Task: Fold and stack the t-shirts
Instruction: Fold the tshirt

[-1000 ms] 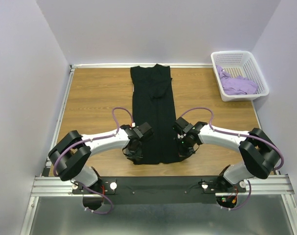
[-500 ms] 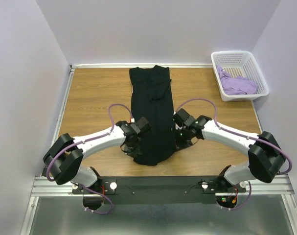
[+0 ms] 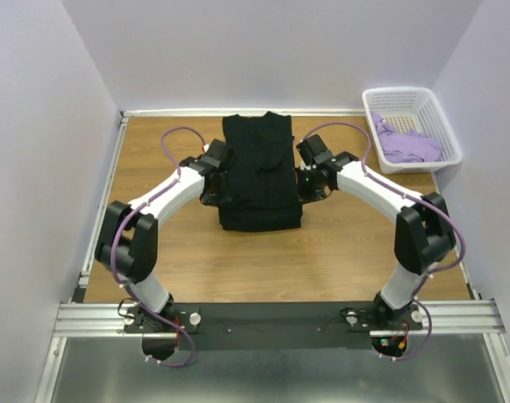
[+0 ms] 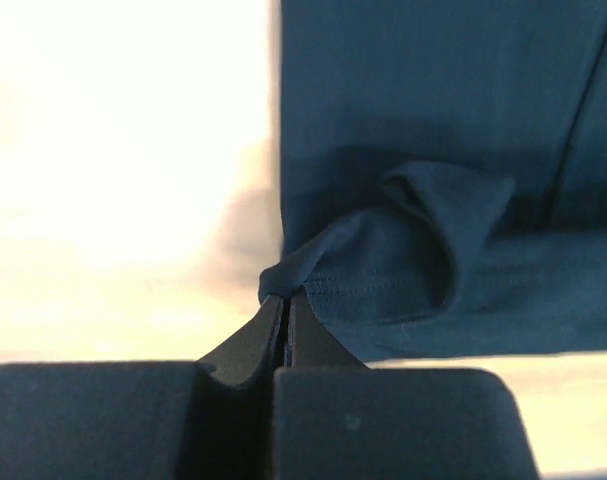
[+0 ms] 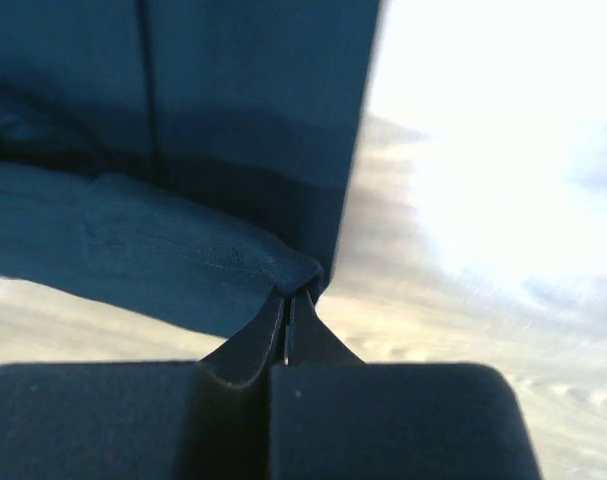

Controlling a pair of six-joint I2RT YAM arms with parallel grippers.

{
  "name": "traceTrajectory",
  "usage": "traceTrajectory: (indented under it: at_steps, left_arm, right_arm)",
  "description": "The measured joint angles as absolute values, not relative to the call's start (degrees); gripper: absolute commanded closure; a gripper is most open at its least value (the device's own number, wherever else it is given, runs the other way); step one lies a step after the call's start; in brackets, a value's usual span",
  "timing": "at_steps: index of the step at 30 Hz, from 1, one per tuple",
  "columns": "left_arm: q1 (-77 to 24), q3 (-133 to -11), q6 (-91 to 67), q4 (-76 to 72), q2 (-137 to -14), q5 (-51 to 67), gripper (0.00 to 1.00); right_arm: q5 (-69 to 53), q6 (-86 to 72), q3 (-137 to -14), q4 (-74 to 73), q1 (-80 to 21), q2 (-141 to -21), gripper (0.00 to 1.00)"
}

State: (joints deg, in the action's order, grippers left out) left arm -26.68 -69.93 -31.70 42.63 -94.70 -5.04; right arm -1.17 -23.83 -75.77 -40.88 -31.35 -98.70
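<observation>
The black t-shirt (image 3: 259, 172) lies at the table's back centre, folded narrow, with its lower part doubled over towards the collar. My left gripper (image 3: 214, 186) is shut on the hem corner at the shirt's left edge; the pinched cloth shows in the left wrist view (image 4: 383, 270) above the gripper (image 4: 284, 298). My right gripper (image 3: 303, 183) is shut on the hem corner at the right edge, seen in the right wrist view (image 5: 213, 255) above the gripper (image 5: 288, 293). The lavender t-shirt (image 3: 408, 144) lies crumpled in the basket.
A white lattice basket (image 3: 429, 105) stands at the back right corner. The wooden table (image 3: 263, 260) has a raised white rim along the left and back sides. A black rail with both arm bases runs along the near edge.
Both grippers have carried the black shirt's bottom hem from the near side towards the back, folding the lower part over the rest. The shirt's outline is now about two thirds as long.
</observation>
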Motion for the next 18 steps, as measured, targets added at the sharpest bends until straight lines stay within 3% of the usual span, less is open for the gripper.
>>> traceTrajectory:
  at_steps: [6, 18]
  left_arm:
    - [-23.8, -76.5, -28.5, 38.3, -101.1, -6.9, 1.0]
    - [-22.3, -78.3, -25.6, 30.5, -106.3, -8.0, 1.0]
  right_arm:
    - [1.9, -20.4, -82.2, -40.3, -30.3, -104.7, 0.99]
    - [4.1, -17.6, -84.9, -37.4, -28.9, -108.7, 0.99]
